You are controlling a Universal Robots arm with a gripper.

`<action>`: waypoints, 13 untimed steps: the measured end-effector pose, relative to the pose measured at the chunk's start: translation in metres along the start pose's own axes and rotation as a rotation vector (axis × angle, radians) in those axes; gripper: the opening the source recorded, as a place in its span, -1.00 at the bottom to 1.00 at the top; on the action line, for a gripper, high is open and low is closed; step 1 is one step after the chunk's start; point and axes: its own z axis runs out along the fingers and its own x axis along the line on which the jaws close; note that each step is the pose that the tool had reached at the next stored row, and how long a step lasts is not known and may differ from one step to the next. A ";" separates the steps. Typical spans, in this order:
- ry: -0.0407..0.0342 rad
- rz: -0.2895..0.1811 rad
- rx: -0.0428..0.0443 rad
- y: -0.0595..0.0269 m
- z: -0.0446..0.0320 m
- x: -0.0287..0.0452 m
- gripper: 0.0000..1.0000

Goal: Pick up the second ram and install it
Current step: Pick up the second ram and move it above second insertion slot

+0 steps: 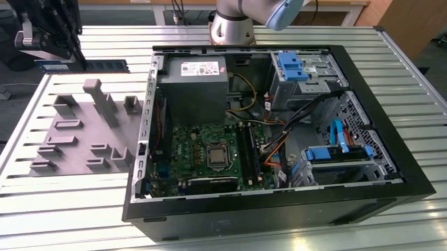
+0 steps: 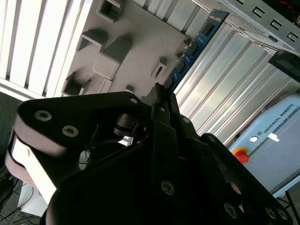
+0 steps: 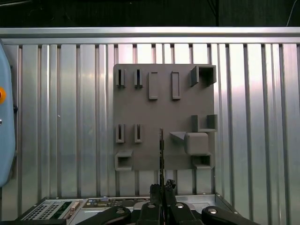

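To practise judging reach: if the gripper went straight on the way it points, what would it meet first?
Probably the grey holder plate below the memory stick held by the gripper; depth is unclear, so perhaps the slatted table.

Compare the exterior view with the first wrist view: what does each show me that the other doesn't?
The exterior view adds the open computer case's inside, with the motherboard and its long black slots, and the ram seen side-on. The first wrist view adds the grey fixture plate's pockets from straight above, with the ram edge-on as a thin line. Both share the gripper shut on the ram, the plate and the slatted table.
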 end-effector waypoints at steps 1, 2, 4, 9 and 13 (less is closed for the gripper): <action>0.0000 0.000 0.0000 -0.0005 0.0000 0.0000 -0.72; 0.0000 0.000 0.0000 -0.0009 0.0000 0.0000 -0.72; 0.0000 0.000 0.0000 -0.0014 0.0000 0.0000 -0.72; 0.0000 0.000 0.0000 -0.0016 -0.0001 0.0000 -0.72; 0.0000 0.000 0.0000 -0.0017 -0.0001 0.0000 -0.72</action>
